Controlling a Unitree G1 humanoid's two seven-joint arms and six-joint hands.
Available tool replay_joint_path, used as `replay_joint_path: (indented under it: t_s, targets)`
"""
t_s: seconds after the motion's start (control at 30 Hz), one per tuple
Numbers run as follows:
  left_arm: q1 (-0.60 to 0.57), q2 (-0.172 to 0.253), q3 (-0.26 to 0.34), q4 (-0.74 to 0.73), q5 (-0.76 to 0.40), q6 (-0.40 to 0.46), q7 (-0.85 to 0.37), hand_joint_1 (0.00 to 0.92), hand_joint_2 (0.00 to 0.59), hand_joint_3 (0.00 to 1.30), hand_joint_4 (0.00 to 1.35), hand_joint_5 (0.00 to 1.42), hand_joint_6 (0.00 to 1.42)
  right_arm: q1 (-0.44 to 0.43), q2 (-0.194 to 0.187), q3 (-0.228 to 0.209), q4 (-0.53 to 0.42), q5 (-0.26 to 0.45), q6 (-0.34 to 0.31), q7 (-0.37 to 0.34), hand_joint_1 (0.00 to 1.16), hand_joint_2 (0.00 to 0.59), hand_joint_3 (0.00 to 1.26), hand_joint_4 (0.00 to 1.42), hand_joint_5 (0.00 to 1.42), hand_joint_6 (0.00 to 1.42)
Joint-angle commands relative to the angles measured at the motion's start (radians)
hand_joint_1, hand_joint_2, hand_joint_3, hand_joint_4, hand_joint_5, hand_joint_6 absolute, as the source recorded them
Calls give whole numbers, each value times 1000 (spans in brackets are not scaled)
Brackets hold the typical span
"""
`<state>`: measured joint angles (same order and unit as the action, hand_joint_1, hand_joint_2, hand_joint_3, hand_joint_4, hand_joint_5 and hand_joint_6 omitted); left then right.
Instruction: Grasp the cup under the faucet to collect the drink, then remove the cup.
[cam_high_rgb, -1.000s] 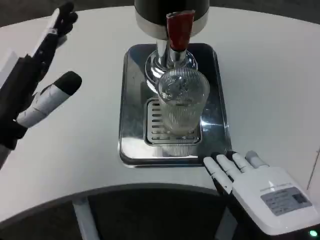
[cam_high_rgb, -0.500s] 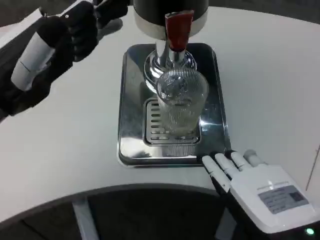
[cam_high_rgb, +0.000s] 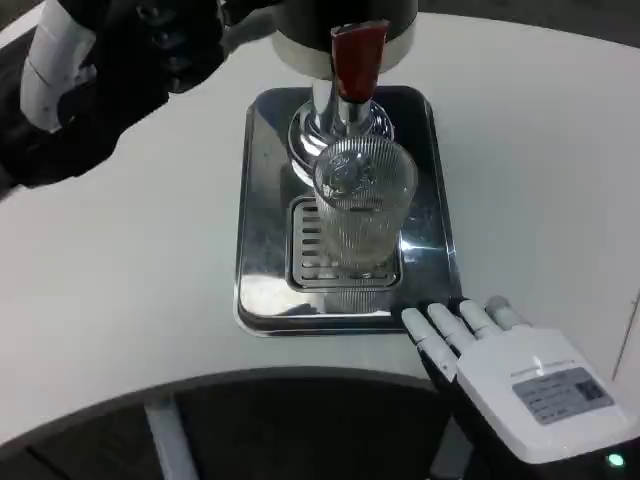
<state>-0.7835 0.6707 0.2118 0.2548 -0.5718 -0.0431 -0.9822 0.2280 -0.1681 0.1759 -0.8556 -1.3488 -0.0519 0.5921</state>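
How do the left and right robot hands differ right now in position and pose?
The left robot hand is raised at the far left beside the dispenser, its dark side to the camera; the right robot hand lies low at the near right, white back up. The left one's fingers are open; the right one's reach flat toward the tray. Neither touches the cup.

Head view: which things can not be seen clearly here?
- Left hand: blurred, cut by the top edge; finger pose unclear.
- Dispenser body: cut by the top edge.
- Cup: clear ribbed glass; liquid level unreadable.
- Right hand: back faces the camera; palm hidden.
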Motion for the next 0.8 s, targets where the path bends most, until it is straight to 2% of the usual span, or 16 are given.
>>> replay_joint_path:
  t_s: [0.03, 0.8]
  targets:
    - [-55, -17, -19, 64, 34, -3, -43, 0, 73, 0, 0, 0, 0, 18, 4, 6, -8, -9, 3, 8, 651, 285, 0, 0, 0, 0]
    - [-227, -143, -69, 295, 136, -75, -118, 0, 75, 0, 0, 28, 0, 26, 21, 9, -18, -29, 5, 5, 652, 285, 0, 0, 0, 0]
